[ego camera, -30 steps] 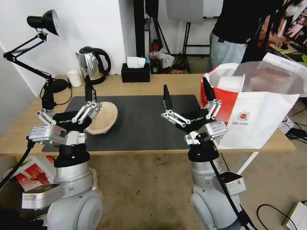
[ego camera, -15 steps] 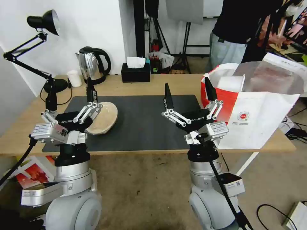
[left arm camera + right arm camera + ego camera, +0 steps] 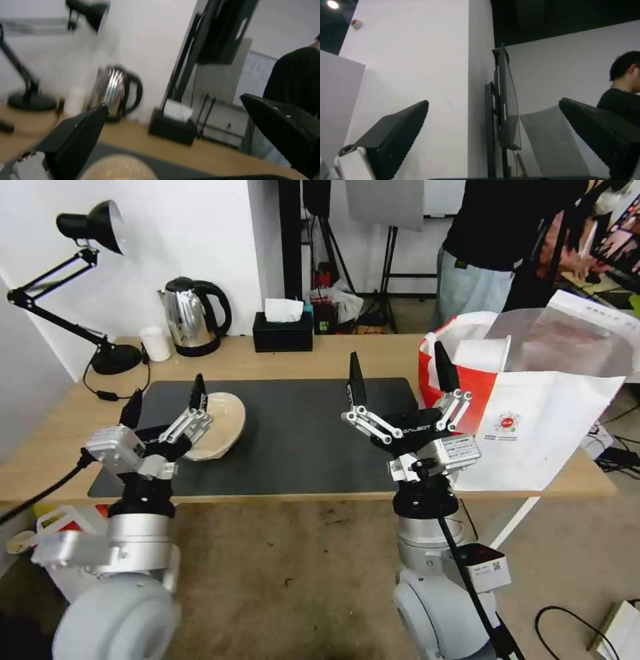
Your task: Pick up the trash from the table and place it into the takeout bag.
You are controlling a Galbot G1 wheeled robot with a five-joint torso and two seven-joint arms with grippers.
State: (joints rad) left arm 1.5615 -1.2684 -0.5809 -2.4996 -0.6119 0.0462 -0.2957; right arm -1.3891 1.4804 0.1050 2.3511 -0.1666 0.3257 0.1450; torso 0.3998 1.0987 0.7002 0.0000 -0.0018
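Note:
The shallow beige bowl [image 3: 219,421] lies on the left part of the dark mat [image 3: 300,440] on the table [image 3: 333,355]. My left gripper [image 3: 165,393] is open at the bowl's near left edge, tilted forward over the mat. Its wrist view looks between the open fingers [image 3: 83,132] across the table, the bowl [image 3: 118,167] blurred just below. My right gripper [image 3: 398,357] is open and points upward near the mat's right end, beside the takeout bag [image 3: 540,427]. A white container rim [image 3: 483,355] shows inside the bag's open mouth. The right wrist view has the open fingers [image 3: 396,130] against a wall.
Along the table's back stand a black desk lamp [image 3: 115,359], a steel kettle [image 3: 193,317], a small white cup [image 3: 155,343] and a black tissue box [image 3: 283,331]. A person [image 3: 493,247] stands behind the bag. The bag overhangs the table's right end.
My left arm has swung so its gripper dropped lower and tipped forward toward the bowl. The right gripper has edged slightly right. Bowl and bag have not moved.

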